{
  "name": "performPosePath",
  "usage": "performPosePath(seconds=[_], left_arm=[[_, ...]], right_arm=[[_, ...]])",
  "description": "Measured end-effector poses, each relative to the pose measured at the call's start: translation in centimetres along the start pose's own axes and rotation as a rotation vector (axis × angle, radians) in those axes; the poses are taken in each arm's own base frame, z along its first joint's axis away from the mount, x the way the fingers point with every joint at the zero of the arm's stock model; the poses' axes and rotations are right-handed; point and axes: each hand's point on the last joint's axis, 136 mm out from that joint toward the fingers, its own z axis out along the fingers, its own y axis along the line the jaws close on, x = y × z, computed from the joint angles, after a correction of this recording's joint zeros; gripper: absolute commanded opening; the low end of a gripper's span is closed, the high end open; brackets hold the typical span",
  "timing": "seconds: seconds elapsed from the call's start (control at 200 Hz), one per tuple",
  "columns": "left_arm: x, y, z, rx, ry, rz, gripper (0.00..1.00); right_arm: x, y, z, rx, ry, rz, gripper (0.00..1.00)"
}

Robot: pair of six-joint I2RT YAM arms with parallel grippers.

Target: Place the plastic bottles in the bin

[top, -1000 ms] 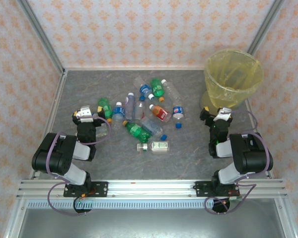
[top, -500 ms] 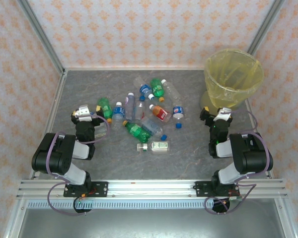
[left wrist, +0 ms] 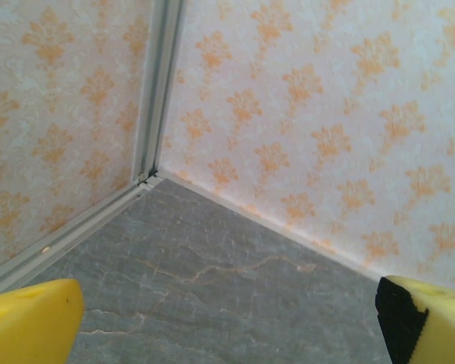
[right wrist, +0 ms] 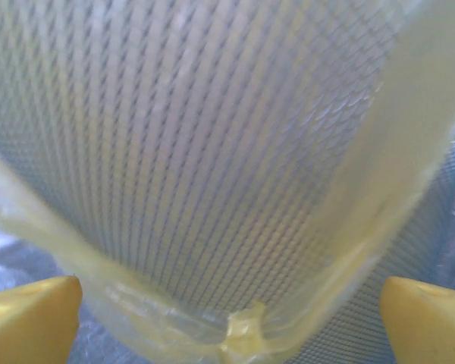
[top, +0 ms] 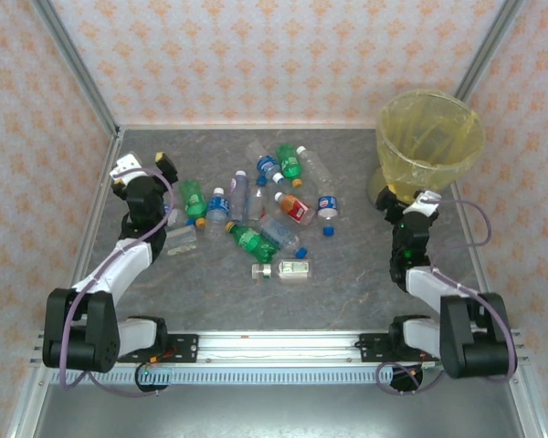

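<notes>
Overhead, bottles point(top: 249, 239) lie scattered; right wrist meets bin point(right wrist: 212, 152) mesh.

Grey marbled table point(top: 347, 292) with scattered plastic bottles point(top: 253, 240), some with blue caps point(top: 329, 232), bin point(top: 429, 137) far right.

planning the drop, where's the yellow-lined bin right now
In the top view, the round bin lined with a translucent yellow bag stands in the table's far right corner, just beyond the right pincer.
</notes>
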Motion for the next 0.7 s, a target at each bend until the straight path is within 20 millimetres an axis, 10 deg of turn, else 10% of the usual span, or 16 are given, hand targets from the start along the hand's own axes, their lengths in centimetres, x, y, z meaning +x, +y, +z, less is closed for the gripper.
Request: performPosePath(seconds=[0.365,0.701], left_arm=[[3.3,-1.4,-2.0,0.099,0.244,-0.106,0.99],[7.2,-5.7,-4.9,0.265,0.420,-0.117,0.99]], right_arm=[[-2.5,-1.2,-4.0,0.059,0.023,0.339,1.00],[0.4,3.4,-5.3,-0.127,0.269,0.293,1.00]])
